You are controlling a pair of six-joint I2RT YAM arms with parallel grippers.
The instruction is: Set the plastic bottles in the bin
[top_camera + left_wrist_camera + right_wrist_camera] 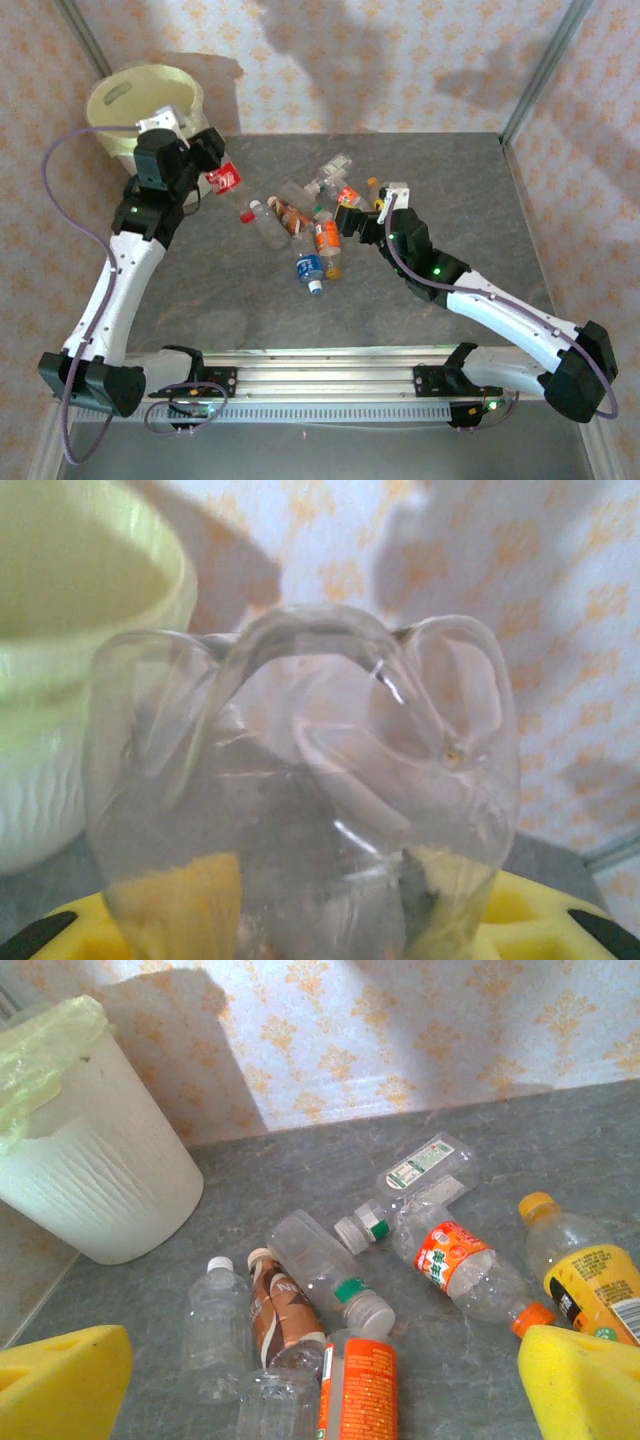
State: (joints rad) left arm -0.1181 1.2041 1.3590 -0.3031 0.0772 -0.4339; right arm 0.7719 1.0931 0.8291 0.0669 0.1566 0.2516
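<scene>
Farthest left stands one bin [103, 135], at the far corner. Just right of it, the left gripper [208, 170] is clamped on one red-labelled bottle [223, 179], held beside the bin's near-right wall. Roughly ten more plastic bottles [310, 230] lie heaped and overlapping on the table [480, 190]. At the heap's right edge, the right gripper [353, 220] gapes wide and empty, its pads [60, 1380] high above the table.
</scene>
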